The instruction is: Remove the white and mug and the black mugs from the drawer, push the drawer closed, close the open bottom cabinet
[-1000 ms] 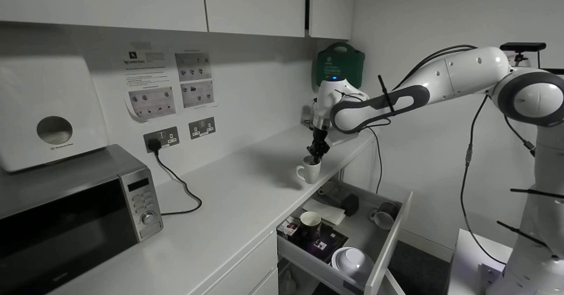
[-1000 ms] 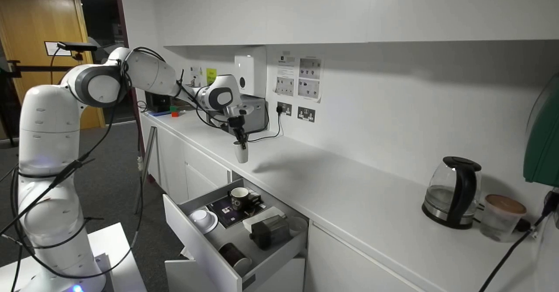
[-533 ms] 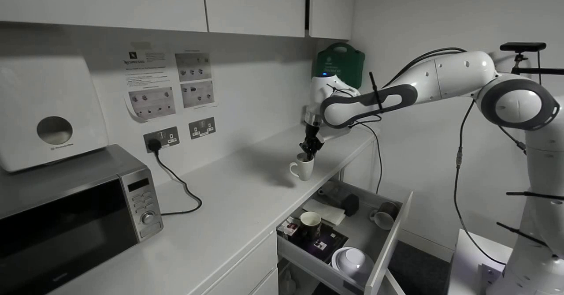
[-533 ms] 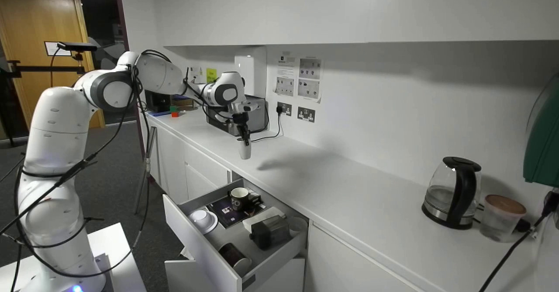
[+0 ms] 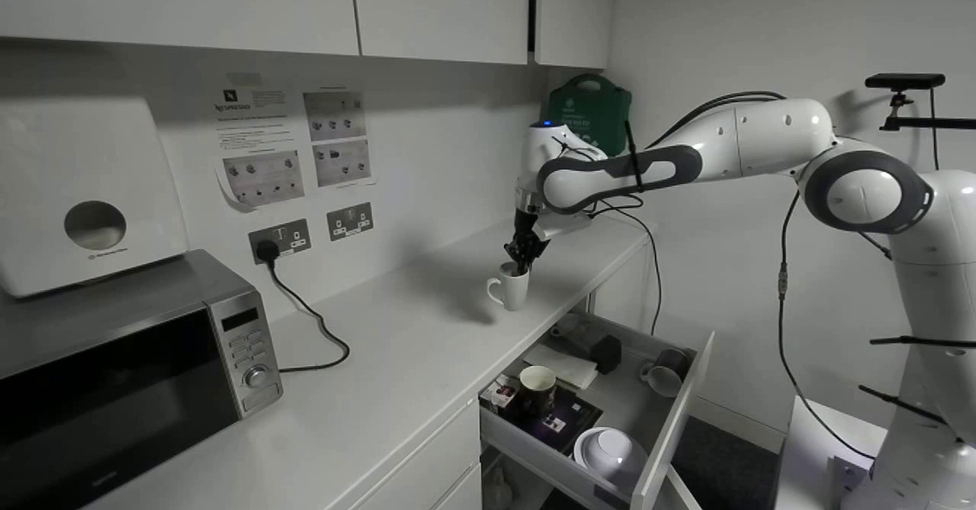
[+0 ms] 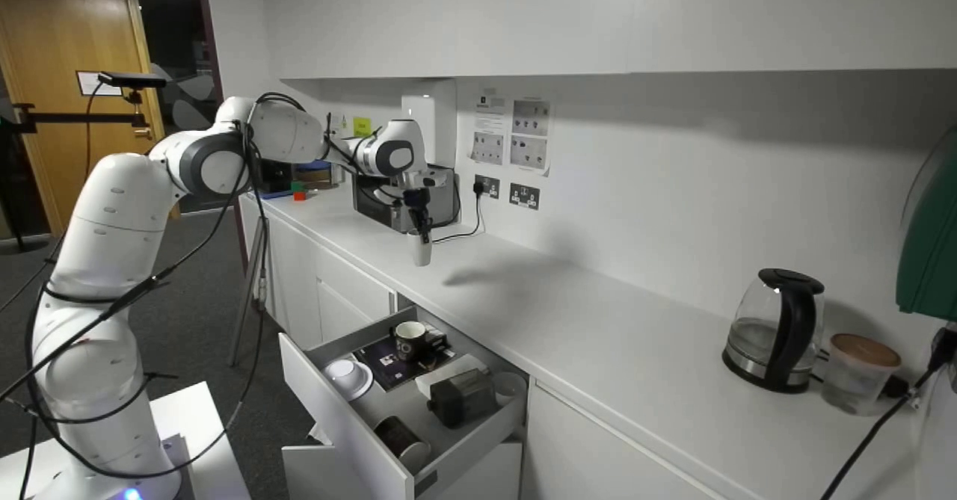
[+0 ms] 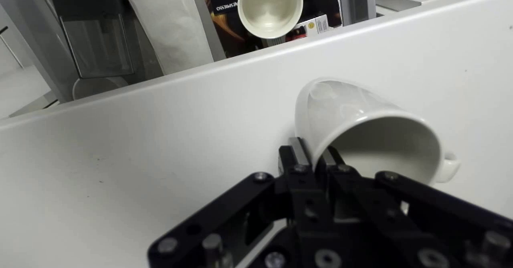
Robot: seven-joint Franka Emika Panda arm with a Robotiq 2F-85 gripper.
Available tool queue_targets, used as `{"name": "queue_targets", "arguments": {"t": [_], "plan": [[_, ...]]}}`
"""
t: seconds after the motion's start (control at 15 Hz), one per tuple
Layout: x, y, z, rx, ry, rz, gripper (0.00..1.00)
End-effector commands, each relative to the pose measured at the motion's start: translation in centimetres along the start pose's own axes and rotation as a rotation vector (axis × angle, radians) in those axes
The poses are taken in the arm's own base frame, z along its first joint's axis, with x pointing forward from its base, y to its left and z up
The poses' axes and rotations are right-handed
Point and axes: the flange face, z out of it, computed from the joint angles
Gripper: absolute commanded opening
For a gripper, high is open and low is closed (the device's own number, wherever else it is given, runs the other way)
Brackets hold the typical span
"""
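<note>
The white mug (image 5: 512, 290) is upright over the counter; its base is clear of the top. My gripper (image 7: 313, 150) is shut on its rim, one finger inside the cup and one outside, as the wrist view shows. In both exterior views the drawer (image 6: 351, 421) stands pulled out. It holds two black mugs: an upright, patterned black mug (image 5: 538, 396) with a pale inside, and a dark mug (image 6: 402, 440) lying on its side by the drawer front. Below the drawer, the bottom cabinet's door (image 6: 314, 474) sticks out, partly hidden.
Also in the drawer are a white bowl (image 5: 610, 449), a black-ended clear container (image 6: 462, 397) and a dark box (image 5: 568, 418). A microwave (image 5: 145, 342) with its cable, a kettle (image 6: 774, 335) and a lidded tub (image 6: 860, 373) stand on the counter. Wall cabinets (image 5: 442, 7) hang above.
The arm has carried the white mug farther over the counter, leftward in an exterior view, away from the drawer. The grip on its rim stays the same; drawer and cabinet door have not moved.
</note>
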Motion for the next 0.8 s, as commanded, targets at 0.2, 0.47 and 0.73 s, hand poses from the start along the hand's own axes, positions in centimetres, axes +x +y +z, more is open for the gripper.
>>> {"name": "queue_targets", "arguments": {"t": [0.2,0.47,0.73], "plan": [[2.8,0.2,1.0,0.023,-0.036,-0.066,0.02],[3.7,0.4,2.9,0.017,-0.068,-0.078,0.02],[4.2,0.6,4.5,0.021,-0.099,-0.085,0.02]]}}
